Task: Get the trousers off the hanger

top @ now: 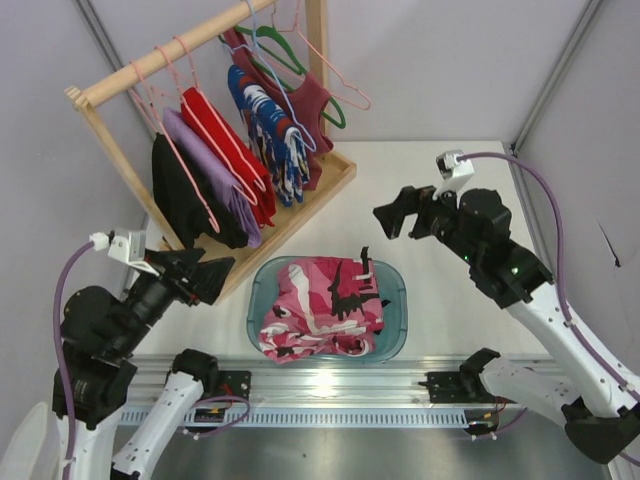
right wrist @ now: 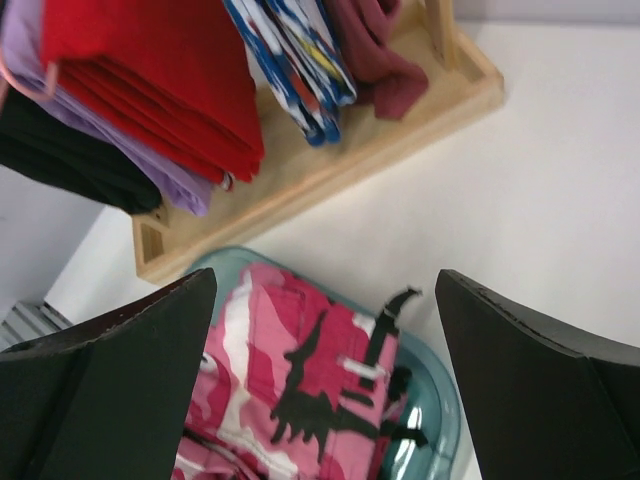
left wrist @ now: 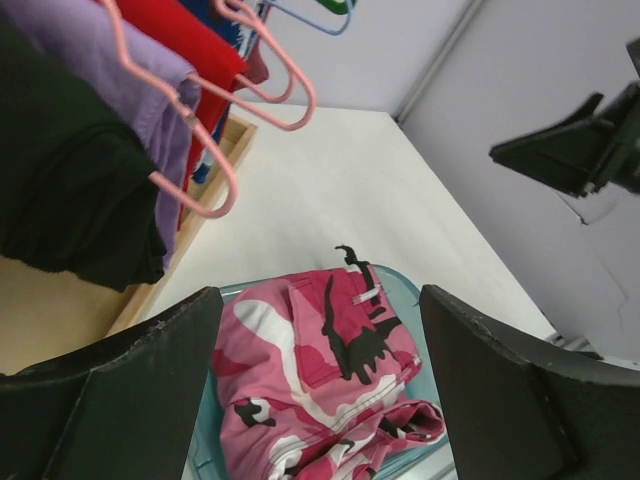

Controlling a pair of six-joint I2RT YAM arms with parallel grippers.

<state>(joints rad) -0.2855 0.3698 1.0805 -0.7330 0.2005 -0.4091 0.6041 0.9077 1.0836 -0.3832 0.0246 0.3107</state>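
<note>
Trousers [top: 268, 120] untouched on hanger [left wrist: 300, 22]; left fingers [left wrist: 110, 390] and right fingers [right wrist: 100, 390] apart. Risk: tugging cloth could drag hanger off rail [top: 105, 83].

Lower wire of hanger [top: 244, 28] hidden under trousers [top: 268, 130], hook too thin to trace near the top edge; right wrist view crops trousers at the top; left wrist view shows only blue slivers behind red cloth [left wrist: 190, 30].

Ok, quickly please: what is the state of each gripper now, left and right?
Left gripper: open, jaws wide apart, holding nothing.
Right gripper: open, jaws wide apart, holding nothing.
</note>
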